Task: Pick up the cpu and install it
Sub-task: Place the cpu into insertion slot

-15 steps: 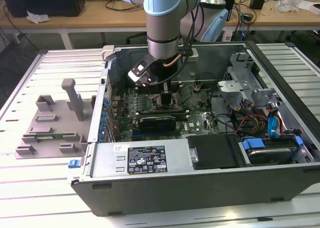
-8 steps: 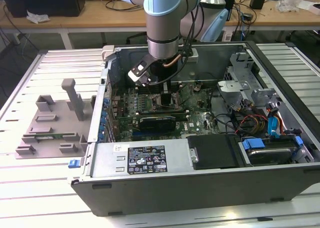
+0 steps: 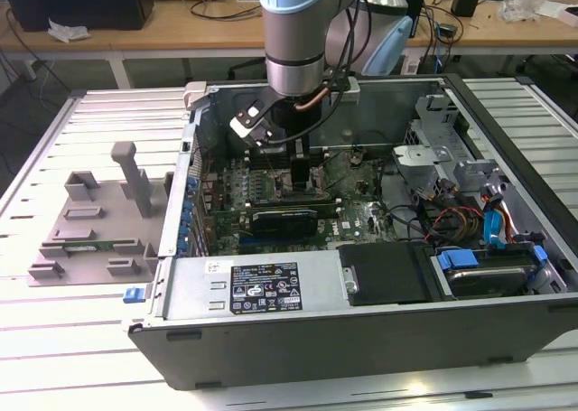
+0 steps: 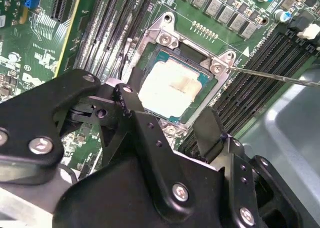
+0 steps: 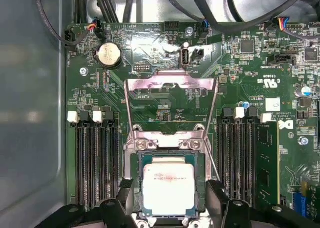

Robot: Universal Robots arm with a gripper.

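Gripper (image 4: 164,107): mine, partly open and holding nothing, low inside the computer case (image 3: 361,339) over the motherboard (image 5: 150,52). Fingers (image 5: 216,195): one on each side of the cpu (image 5: 169,189), apart from its edges as far as I can tell; taking the hinged load plate (image 5: 170,82) as twelve o'clock of the chip, they stand at nine and three. Cpu: flat in the socket (image 5: 167,144), metal top up, looking square to the frame. Progress, by my judgement: pick-up and placing done; clamping not yet done, since the load plate lies flipped open and the thin lever (image 4: 280,76) stands free of the socket. Memory slots (image 5: 97,158): banks flanking the socket at nine and three. Views compared: the first wrist view gives the open plate and the chip squarely from above; the second wrist view gives the lever rod slanting out and my finger linkage close up; the exterior view adds the arm reaching down into the case and the grey tray (image 3: 90,221) on the table, at nine o'clock of the case.
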